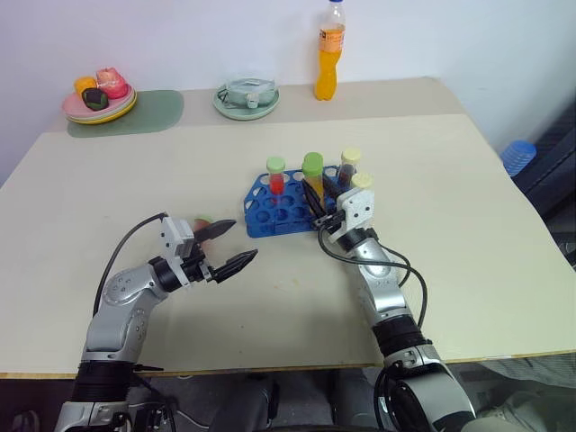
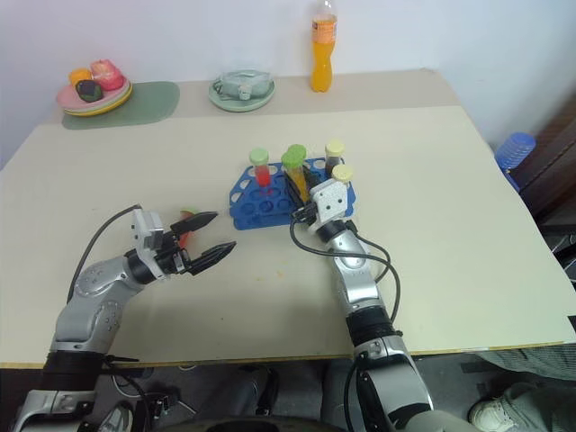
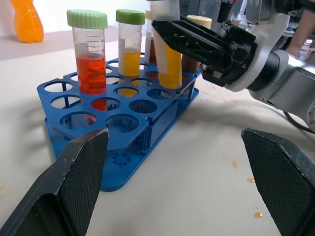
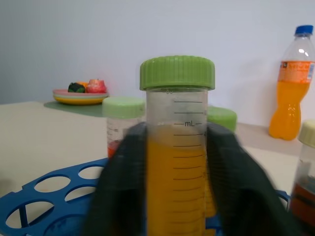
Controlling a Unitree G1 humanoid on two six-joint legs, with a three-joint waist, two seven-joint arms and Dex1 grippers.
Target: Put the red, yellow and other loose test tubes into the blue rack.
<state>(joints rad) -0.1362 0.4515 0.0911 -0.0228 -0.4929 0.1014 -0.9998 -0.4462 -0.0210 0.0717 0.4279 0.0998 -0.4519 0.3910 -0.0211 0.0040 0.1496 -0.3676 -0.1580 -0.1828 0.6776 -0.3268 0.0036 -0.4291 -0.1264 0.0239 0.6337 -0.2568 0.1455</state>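
Note:
The blue rack [image 1: 270, 216] stands mid-table. A red tube [image 1: 276, 175] and two dark tubes with pale caps [image 1: 349, 166] stand upright in it. My right gripper [image 1: 313, 200] reaches over the rack's right end, and its fingers [image 4: 123, 182] press both sides of a green-capped yellow tube [image 4: 177, 162] that stands upright in a rack hole. A second yellow tube [image 3: 130, 49] stands behind it. My left gripper [image 1: 245, 239] hovers open and empty left of the rack, pointing at it. A small red thing [image 2: 186, 216], perhaps a loose tube, lies half hidden behind its far finger.
At the table's back stand an orange drink bottle [image 1: 330, 54], a round pale green dish [image 1: 246, 97] and a stack of plates with toy food [image 1: 99, 99] on a green mat. A blue object [image 1: 517, 155] sits off the table's right edge.

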